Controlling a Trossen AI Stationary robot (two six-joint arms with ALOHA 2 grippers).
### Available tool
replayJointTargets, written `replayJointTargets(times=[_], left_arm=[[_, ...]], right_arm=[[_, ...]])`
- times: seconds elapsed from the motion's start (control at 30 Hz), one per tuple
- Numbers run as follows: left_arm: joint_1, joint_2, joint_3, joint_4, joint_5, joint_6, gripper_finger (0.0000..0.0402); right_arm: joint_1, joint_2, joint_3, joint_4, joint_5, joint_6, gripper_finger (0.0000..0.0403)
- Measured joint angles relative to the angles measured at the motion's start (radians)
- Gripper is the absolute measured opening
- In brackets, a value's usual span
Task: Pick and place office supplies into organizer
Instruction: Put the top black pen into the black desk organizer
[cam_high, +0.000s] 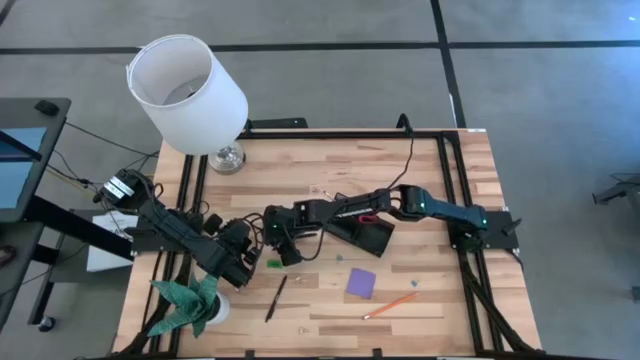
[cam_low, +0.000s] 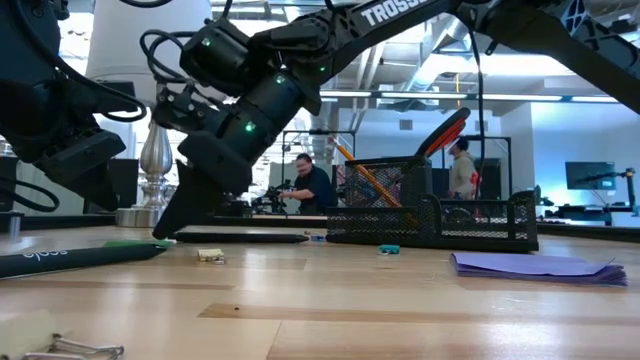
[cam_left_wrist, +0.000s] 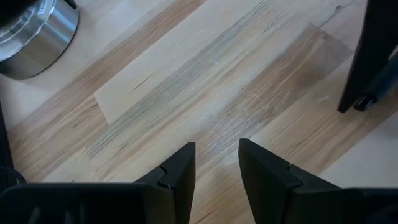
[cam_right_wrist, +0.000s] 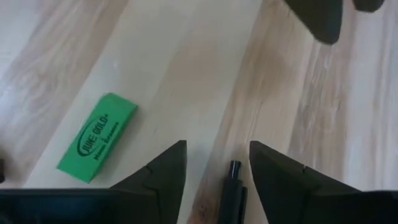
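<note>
Black pen (cam_right_wrist: 233, 186) lies between your right tool (cam_right_wrist: 217, 163)'s parted fingers, running 6 to 12; eraser (cam_right_wrist: 97, 138) at 9. Left tool (cam_left_wrist: 216, 163), parted, holds nothing.

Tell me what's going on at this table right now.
The right end effector is open, hovering low over a black pen beside a green rectangular eraser. The left end effector waits empty over bare wood. The black mesh organizer already holds red-handled scissors; a purple note pad lies loose.
</note>
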Motion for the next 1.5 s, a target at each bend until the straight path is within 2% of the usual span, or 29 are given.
replayJointTargets(times=[0.27,0.8,0.93,1.23,1.5], left_arm=[[0.0,0.0,0.0,0.003,0.0,0.0,0.0119],[0.0,0.0,0.0,0.004,0.0,0.002,0.0119],[0.0,0.0,0.0,0.004,0.0,0.003,0.0119],[0.0,0.0,0.0,0.004,0.0,0.003,0.0119],[0.0,0.0,0.0,0.004,0.0,0.005,0.0119]], right_arm=[[-0.011,-0.001,-0.021,0.007,0.004,0.027,0.013],[-0.039,-0.004,-0.021,-0.017,0.025,0.063,0.0108],[-0.039,-0.004,-0.021,-0.016,0.021,0.062,0.0086],[-0.04,-0.005,-0.02,0.007,0.028,0.041,0.0005],[-0.042,-0.005,-0.021,0.019,0.029,0.044,0.0001]])
